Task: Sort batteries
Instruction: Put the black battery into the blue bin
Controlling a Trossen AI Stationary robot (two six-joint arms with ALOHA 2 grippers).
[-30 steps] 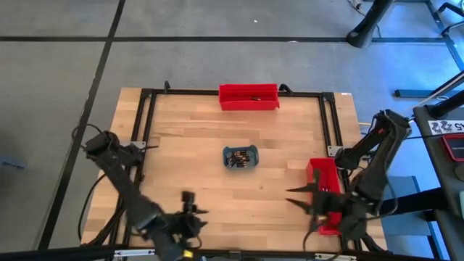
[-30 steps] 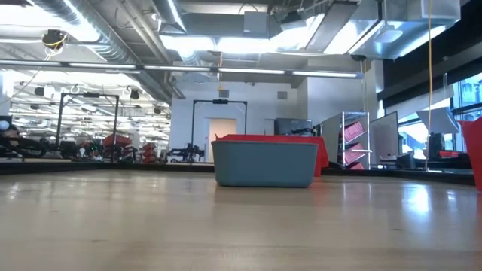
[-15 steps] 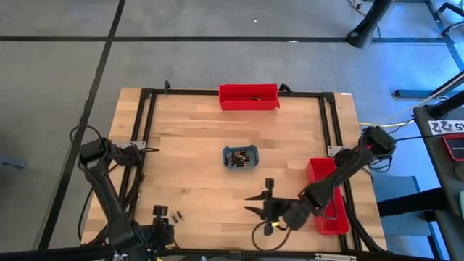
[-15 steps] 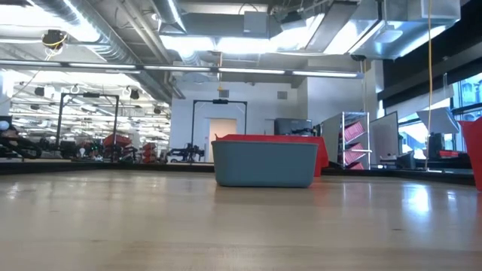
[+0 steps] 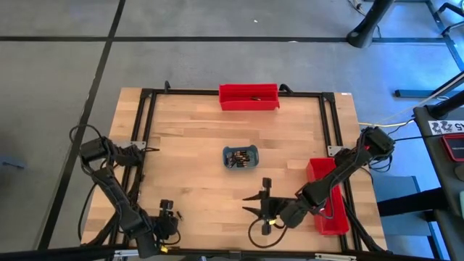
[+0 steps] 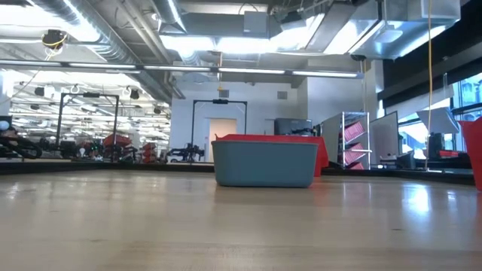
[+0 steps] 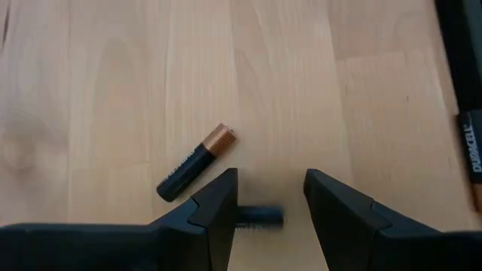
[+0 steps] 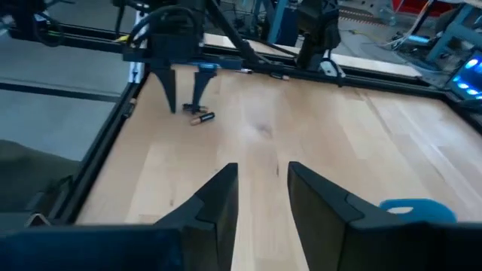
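Wood table (image 5: 196,145) w/ black frame round the edge. Small grey-blue tray (image 5: 240,156) mid-table, batteries (image 5: 239,156) heaped inside. Red bin (image 5: 249,96) at far edge, straight beyond tray; 2nd red bin (image 5: 326,196) to tray's right and nearer the front. Right gripper (image 5: 265,205) over bare wood just in front of tray, fingers apart, nothing in them. Left gripper (image 5: 167,209) front-left of tray, near table's front edge; a small dark battery (image 5: 178,214) lies just beside it.

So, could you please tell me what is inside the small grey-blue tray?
The grey-blue tray holds a pile of batteries, dark with coppery ends; any lying underneath are covered.
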